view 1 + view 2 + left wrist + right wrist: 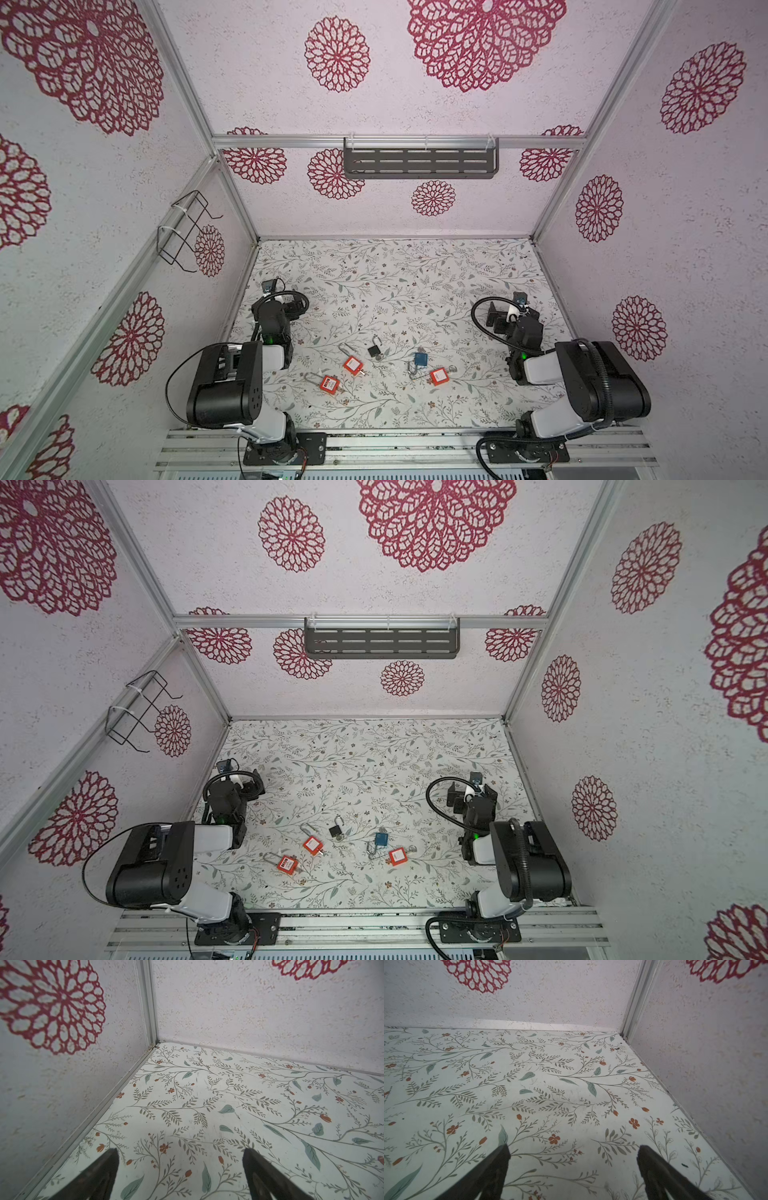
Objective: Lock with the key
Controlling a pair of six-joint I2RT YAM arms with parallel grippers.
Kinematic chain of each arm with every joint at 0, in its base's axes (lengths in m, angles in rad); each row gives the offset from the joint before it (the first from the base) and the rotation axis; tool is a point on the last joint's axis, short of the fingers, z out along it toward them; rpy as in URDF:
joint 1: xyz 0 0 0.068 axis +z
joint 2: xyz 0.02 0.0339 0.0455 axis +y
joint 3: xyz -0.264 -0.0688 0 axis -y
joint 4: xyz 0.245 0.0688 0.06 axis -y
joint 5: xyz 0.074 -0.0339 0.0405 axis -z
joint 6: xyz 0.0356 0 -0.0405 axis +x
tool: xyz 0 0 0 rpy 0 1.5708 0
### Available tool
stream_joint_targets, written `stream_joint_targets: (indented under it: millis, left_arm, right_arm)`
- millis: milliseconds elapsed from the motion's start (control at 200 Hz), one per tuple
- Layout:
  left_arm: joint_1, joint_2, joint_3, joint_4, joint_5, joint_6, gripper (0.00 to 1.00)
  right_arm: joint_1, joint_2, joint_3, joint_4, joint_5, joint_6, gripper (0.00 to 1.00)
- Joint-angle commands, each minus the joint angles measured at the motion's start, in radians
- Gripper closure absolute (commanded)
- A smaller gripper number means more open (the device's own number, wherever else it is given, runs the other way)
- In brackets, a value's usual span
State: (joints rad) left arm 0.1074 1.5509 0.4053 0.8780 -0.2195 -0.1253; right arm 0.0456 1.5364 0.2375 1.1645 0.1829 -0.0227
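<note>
Padlocks lie loose on the flowered bench (395,291), and the black padlock (375,351) serves as marker for them all. Nearest the front, left of the black padlock, sits one red padlock (328,383). A second red padlock (439,376) lies nearer than the black padlock on its right. A third red padlock (352,365) lies close to its left, and the blue padlock (420,360) close to its right. At the black padlock's near edge is what looks like a small key (379,358), though it is too small to be sure. Farther back, well apart from the black padlock on either side, the left tool (180,1152) and the right tool (573,1148) hang spread wide and empty over bare bench. By my reading no step has begun, so the approach comes first. One tool must then pin a lock body while its partner pinches the thin key, which calls for a fine, low grasp
</note>
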Motion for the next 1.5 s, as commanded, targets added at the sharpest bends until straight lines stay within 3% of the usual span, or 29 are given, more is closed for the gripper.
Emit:
stream_joint_targets:
  millis: [0,886,1046,1206,1316,1401,1491]
  left_arm:
    - [0.008,0.009,0.012,0.025,-0.003,-0.006,0.03]
    - [0.009,0.008,0.01,0.029,-0.001,-0.007,0.03]
    - [0.011,-0.036,-0.022,0.058,-0.018,-0.017,0.03]
    - [0.006,-0.189,0.008,-0.11,-0.025,-0.013,0.03]
    - [-0.032,-0.334,0.109,-0.396,-0.116,-0.051,0.03]
    - [-0.065,-0.405,0.234,-0.677,-0.067,-0.087,0.03]
    - [-0.109,-0.433,0.304,-0.808,-0.013,-0.102,0.03]
  right_arm:
    - [-0.005,-0.001,0.013,0.044,0.007,0.023,0.01]
    - [-0.009,-0.002,0.004,0.062,-0.019,0.016,0.01]
    - [-0.006,-0.091,-0.022,0.037,-0.039,0.003,0.03]
    - [0.005,-0.262,0.041,-0.201,-0.112,-0.026,0.03]
    - [0.009,-0.374,0.166,-0.48,-0.221,0.011,0.02]
    - [0.034,-0.41,0.26,-0.646,-0.288,0.038,0.06]
    - [0.118,-0.433,0.349,-0.829,-0.287,-0.027,0.07]
